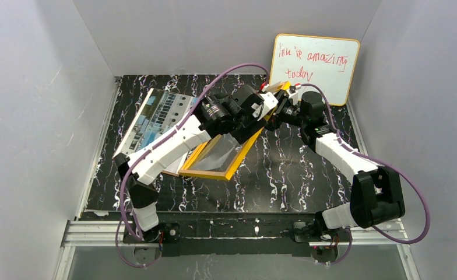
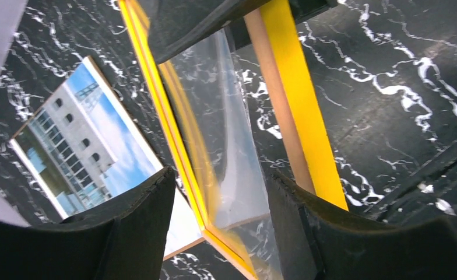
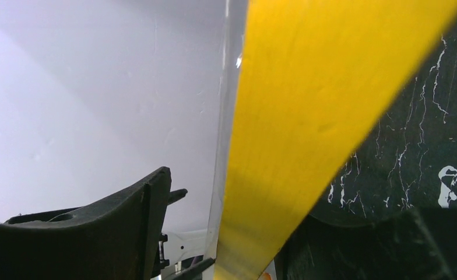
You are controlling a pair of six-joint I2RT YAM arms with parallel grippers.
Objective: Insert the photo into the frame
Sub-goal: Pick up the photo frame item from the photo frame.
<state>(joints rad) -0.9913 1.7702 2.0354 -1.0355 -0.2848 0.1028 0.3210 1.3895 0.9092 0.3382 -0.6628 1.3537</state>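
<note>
Black desk (image 1: pixel 296 175) veined in white, boxed in by pale walls (image 1: pixel 39 87) on three sides. At the near edge, both arm bases bolted side by side.

Just beyond, on the desk's left half: the photo (image 1: pixel 156 114). Lies flat, picture side up, white building and blue sky showing, partly hidden beneath the left arm (image 1: pixel 173 140). Not in the frame yet.

Right beside it, toward the middle: the frame (image 1: pixel 217 154). Runs slantwise from near-left to far-right, near short end low by the photo, far end apparently lifted off the desk. Shows the veined surface through its clear pane.

Farther along, above the frame's far half: the left hand (image 2: pixel 220 181). Straddles one long yellow rim with fingers (image 2: pixel 139 216) spread apart, released, a gap showing beside the rim.

At the frame's far corner: the right hand (image 3: pixel 232 198). Clenches on the yellow rim, a broad yellow band filling the space between its dark fingers (image 3: pixel 127 216).

Farthest back, propped against the rear wall: a yellow-edged whiteboard (image 1: pixel 316 67) with red handwriting.
</note>
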